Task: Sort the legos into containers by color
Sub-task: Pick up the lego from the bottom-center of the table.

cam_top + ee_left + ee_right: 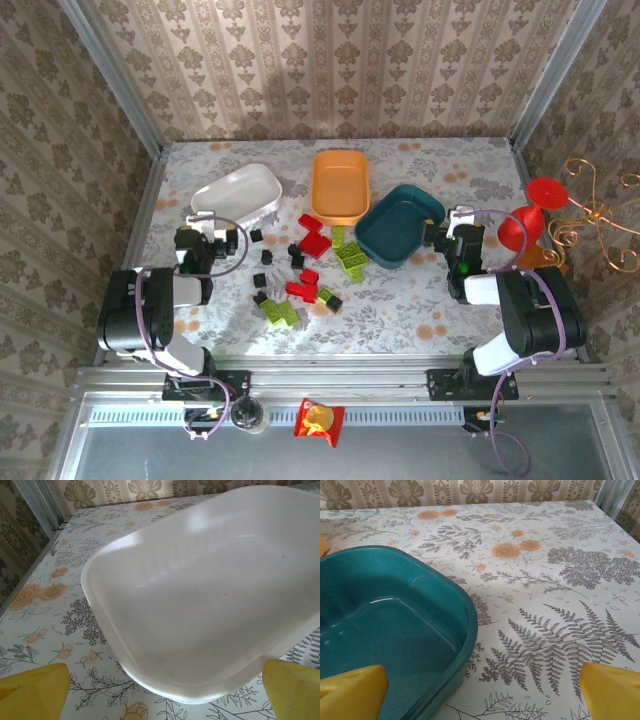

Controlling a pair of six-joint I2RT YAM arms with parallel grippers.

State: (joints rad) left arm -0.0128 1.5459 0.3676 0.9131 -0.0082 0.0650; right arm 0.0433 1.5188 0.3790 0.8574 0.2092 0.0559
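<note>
**Sorting Not Yet Begun**

The small red, lime green and black plastic studded bricks lay loose between the claws. The left claw gaped before the white rounded plastic tub, and the right claw gaped beside the teal plastic tub. Next, likely: reach inward and grasp one brick.

The white tub and teal tub look glossy, probably plastic.
</note>
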